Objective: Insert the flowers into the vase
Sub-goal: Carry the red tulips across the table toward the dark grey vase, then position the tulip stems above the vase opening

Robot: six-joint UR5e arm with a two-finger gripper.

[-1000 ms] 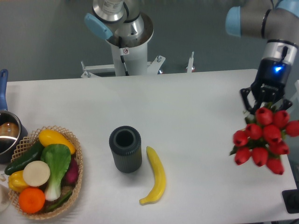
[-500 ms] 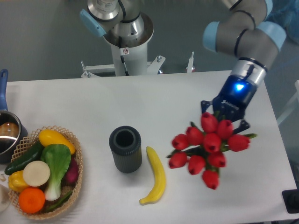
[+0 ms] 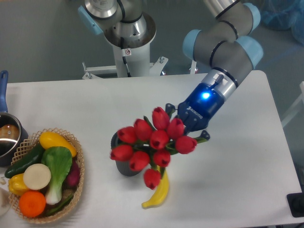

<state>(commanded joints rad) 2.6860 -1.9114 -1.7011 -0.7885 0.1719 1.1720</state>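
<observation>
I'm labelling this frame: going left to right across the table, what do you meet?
Pot → woven basket of vegetables → vase → flowers → gripper.

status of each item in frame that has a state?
gripper: shut on the flowers, held above the table
flowers: carried in the air, buds covering most of the vase, not yet inserted
vase: upright, mouth mostly hidden by the buds
banana: lying flat beside the vase
basket: full of vegetables and fruit
pot: upright at the table's left edge

red flowers (image 3: 151, 141), dark grey vase (image 3: 124, 167), yellow banana (image 3: 158, 193)
</observation>
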